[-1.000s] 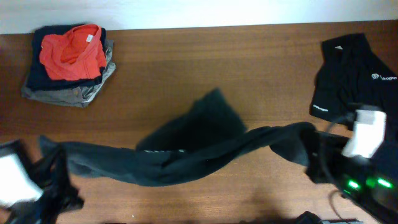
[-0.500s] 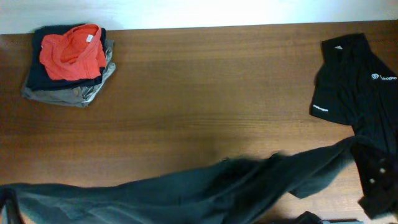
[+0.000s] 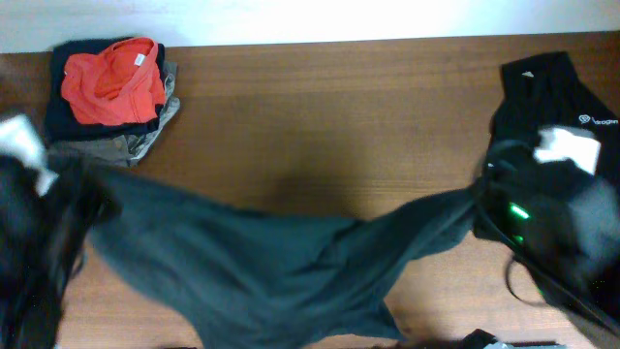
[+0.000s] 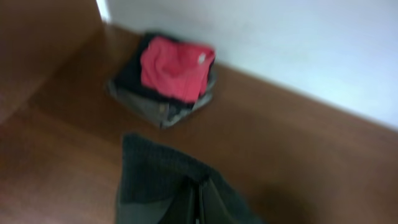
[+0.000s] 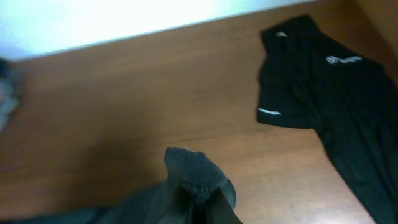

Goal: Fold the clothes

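Dark shirt (image 3: 252, 264) clamped in left pincer (image 4: 198, 208), right pincer (image 5: 199, 205) | red-topped stack (image 3: 111, 87) back-left

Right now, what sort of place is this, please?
Probably a robot test bench for folding laundry: a wooden table against a white wall, a stack of folded clothes at one corner, and a dark shirt stretched across it.

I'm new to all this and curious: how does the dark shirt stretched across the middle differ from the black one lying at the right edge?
The stretched shirt is gripped at its ends by the left claw and right claw; the right-edge shirt lies loose on the table, in neither. The stretched shirt shows no print; the right-edge shirt shows small white logos. Both are dark and unfolded.
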`<state>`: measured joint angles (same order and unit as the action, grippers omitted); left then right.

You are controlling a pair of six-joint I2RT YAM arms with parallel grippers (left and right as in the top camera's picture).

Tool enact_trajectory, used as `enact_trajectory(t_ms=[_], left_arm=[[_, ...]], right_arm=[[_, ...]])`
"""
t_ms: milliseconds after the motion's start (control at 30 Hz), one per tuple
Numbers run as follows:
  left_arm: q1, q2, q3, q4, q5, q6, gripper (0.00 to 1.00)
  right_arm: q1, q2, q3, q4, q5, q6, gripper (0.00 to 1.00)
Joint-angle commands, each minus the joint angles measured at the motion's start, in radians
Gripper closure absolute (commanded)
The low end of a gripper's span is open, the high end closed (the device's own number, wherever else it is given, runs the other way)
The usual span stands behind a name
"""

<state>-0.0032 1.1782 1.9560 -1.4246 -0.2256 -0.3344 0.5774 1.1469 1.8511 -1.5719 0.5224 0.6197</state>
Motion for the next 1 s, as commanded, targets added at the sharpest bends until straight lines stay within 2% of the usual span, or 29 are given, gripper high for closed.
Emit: enact_trajectory(t_ms=[0, 167, 233, 433, 500, 533, 567, 600, 633, 667, 700, 733, 800, 833, 967], left_arm=[[0.006, 0.111, -0.004, 0.007, -0.033, -0.009, 0.99], [0.006, 0.312, -0.004, 0.079, -0.033, -0.002, 0.99], [0.007, 0.384, -0.004, 0.142, -0.033, 0.043, 0.99], [0.008, 0.568, -0.004, 0.253, -0.033, 0.083, 0.98], [0.008, 0.617, -0.004, 0.273, -0.033, 0.084, 0.92], [0.008, 0.639, -0.004, 0.285, -0.032, 0.096, 0.92], [0.008, 0.656, -0.004, 0.294, -0.032, 0.106, 0.9], [0.008, 0.674, -0.004, 0.3, -0.027, 0.115, 0.85], [0.006, 0.687, -0.004, 0.3, -0.013, 0.125, 0.64], [0.006, 0.698, -0.004, 0.298, 0.005, 0.128, 0.39], [0.006, 0.706, -0.004, 0.294, 0.021, 0.128, 0.28], [0.006, 0.708, -0.004, 0.288, 0.03, 0.127, 0.22], [0.006, 0.706, -0.003, 0.279, 0.059, 0.127, 0.13], [0.006, 0.699, -0.001, 0.272, 0.088, 0.127, 0.07], [0.003, 0.659, 0.015, 0.211, 0.224, 0.118, 0.05]], right_arm=[[-0.004, 0.051, -0.024, -0.01, 0.097, 0.062, 0.96], [-0.019, 0.151, -0.061, 0.002, 0.122, 0.1, 0.96], [-0.055, 0.193, -0.063, 0.008, 0.121, 0.1, 0.96], [-0.238, 0.303, -0.063, 0.092, 0.082, 0.098, 0.96], [-0.307, 0.337, -0.063, 0.142, 0.042, 0.068, 0.96], [-0.342, 0.358, -0.063, 0.176, 0.005, 0.021, 0.96], [-0.365, 0.373, -0.063, 0.198, -0.024, -0.013, 0.92], [-0.393, 0.394, -0.063, 0.222, -0.061, -0.048, 0.83], [-0.412, 0.41, -0.063, 0.237, -0.086, -0.069, 0.7], [-0.428, 0.427, -0.063, 0.247, -0.102, -0.085, 0.45], [-0.442, 0.442, -0.063, 0.254, -0.108, -0.092, 0.25], [-0.453, 0.454, -0.063, 0.256, -0.108, -0.092, 0.12], [-0.474, 0.471, -0.063, 0.255, -0.112, -0.093, 0.0], [-0.482, 0.473, -0.063, 0.253, -0.119, -0.092, 0.01], [-0.5, 0.467, -0.061, 0.238, -0.174, -0.098, 0.01]])
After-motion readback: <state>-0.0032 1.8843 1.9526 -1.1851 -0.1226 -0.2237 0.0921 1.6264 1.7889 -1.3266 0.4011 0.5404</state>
